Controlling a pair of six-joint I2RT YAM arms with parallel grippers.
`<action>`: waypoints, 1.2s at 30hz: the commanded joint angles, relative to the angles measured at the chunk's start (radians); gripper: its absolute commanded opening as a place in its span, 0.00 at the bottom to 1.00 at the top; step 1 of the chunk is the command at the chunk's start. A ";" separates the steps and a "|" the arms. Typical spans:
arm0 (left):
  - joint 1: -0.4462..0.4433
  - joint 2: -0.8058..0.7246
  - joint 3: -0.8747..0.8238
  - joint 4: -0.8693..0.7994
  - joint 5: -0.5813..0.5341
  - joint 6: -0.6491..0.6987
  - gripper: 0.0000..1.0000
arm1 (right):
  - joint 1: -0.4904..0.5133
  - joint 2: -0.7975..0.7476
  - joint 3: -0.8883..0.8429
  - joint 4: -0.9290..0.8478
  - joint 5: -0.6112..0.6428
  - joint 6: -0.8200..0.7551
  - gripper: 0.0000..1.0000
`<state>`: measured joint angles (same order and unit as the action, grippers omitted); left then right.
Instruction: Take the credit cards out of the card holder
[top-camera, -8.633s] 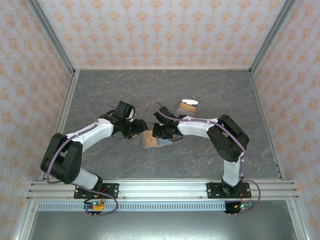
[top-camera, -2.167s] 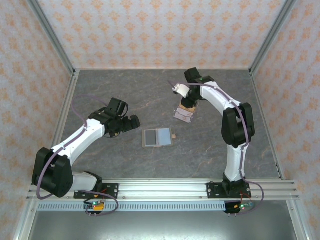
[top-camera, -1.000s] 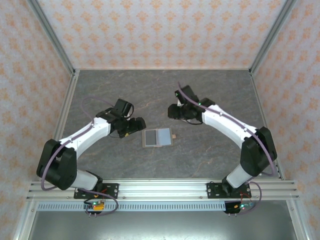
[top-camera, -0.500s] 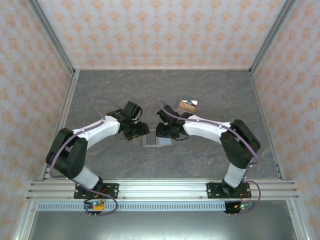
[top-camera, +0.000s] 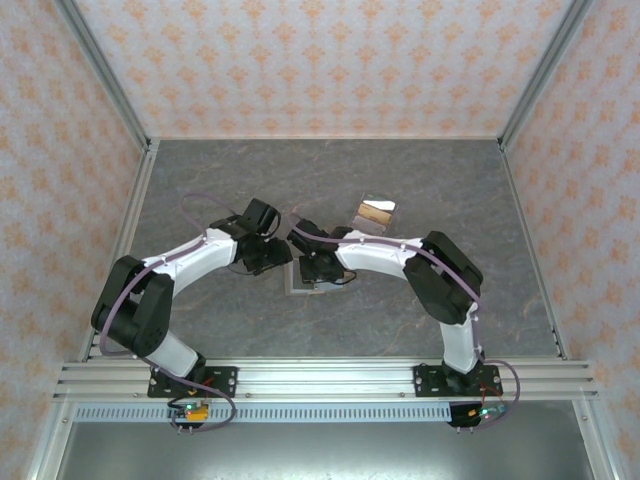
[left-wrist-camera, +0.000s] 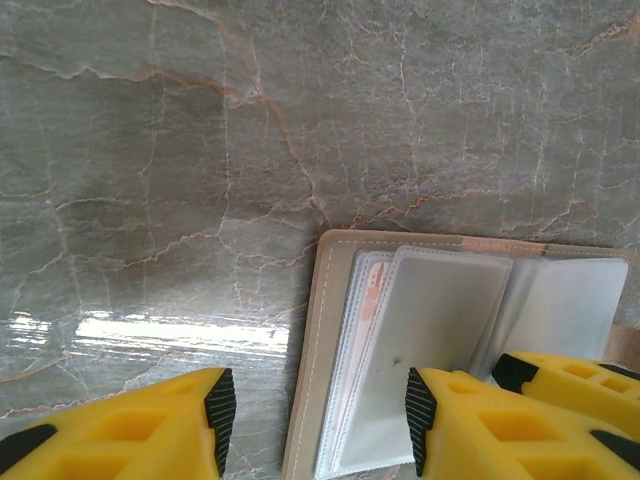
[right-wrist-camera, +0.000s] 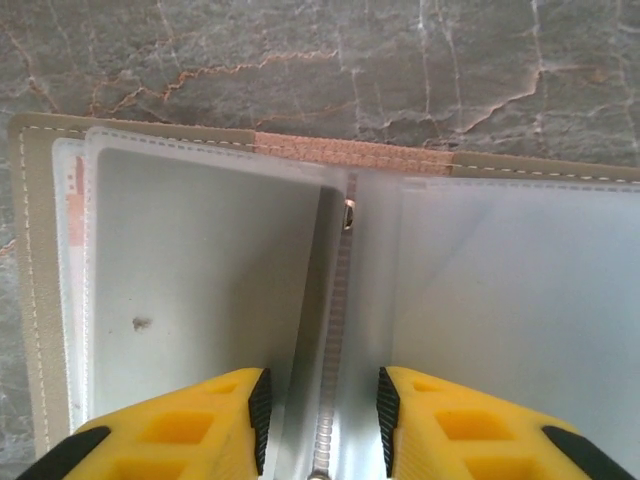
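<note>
The left claw (left-wrist-camera: 313, 422) has its jaws apart, straddling the left border of the open card holder (left-wrist-camera: 325, 300). The right claw (right-wrist-camera: 320, 415), jaws apart too, hangs over the holder's centre fold. Pinkish credit cards (right-wrist-camera: 72, 200) sit inside the clear sleeves. The holder lies flat near the middle of the tabletop (top-camera: 200, 180).

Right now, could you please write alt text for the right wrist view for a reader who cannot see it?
The open card holder lies flat on the grey marbled table, its clear sleeves spread either side of the spine. The yellow fingers of the right hand straddle that spine, apart. A pinkish card edge shows in the left sleeves.
</note>
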<state>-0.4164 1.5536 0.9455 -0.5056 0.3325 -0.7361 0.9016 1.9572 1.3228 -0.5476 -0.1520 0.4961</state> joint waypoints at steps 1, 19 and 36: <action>0.006 -0.015 -0.011 -0.012 0.003 -0.005 0.48 | 0.000 0.047 -0.007 -0.075 0.084 -0.009 0.33; -0.027 0.076 -0.031 0.135 0.206 -0.004 0.34 | 0.000 0.032 -0.057 -0.019 0.069 0.011 0.24; -0.030 0.142 -0.046 0.180 0.225 0.006 0.29 | -0.003 0.014 -0.077 0.005 0.060 0.018 0.15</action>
<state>-0.4389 1.6783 0.9199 -0.3592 0.5400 -0.7334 0.9043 1.9472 1.2907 -0.5144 -0.1303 0.5030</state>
